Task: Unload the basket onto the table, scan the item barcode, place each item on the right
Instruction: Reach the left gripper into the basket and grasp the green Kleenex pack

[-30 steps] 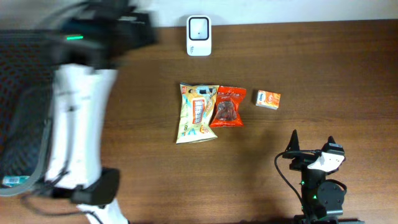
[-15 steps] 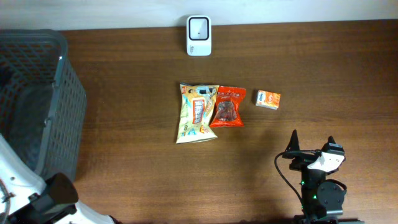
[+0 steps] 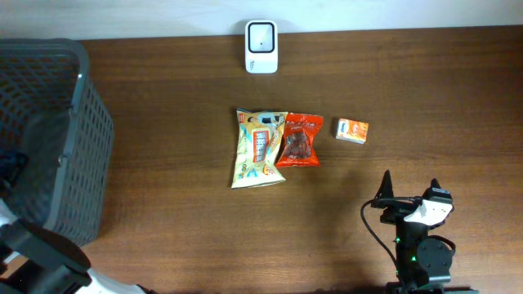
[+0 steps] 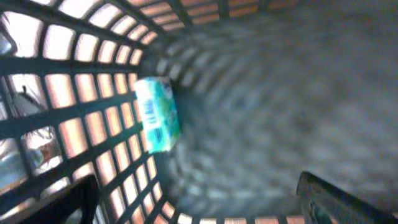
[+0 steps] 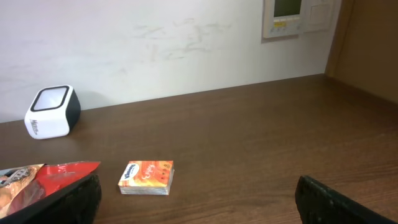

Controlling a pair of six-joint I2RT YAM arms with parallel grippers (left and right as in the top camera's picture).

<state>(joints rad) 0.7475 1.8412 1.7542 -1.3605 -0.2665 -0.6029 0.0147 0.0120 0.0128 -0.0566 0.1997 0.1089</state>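
Pickup step. Left hand (image 4: 199,205), wide and empty, faces into the grey mesh basket (image 4: 68,115). Right hand (image 5: 198,202), wide and empty; likely next move: stay still while the left hand picks from the basket.

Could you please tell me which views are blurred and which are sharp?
Left wrist view: motion blur smears the basket and softens the green packet. Overhead view: sharp across the yellow bag. Right wrist view: crisp on the scanner and orange box.

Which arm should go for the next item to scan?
Left. Its jaws stand open at the basket, pointing into it. The right arm is away, facing the orange box and the scanner beyond.
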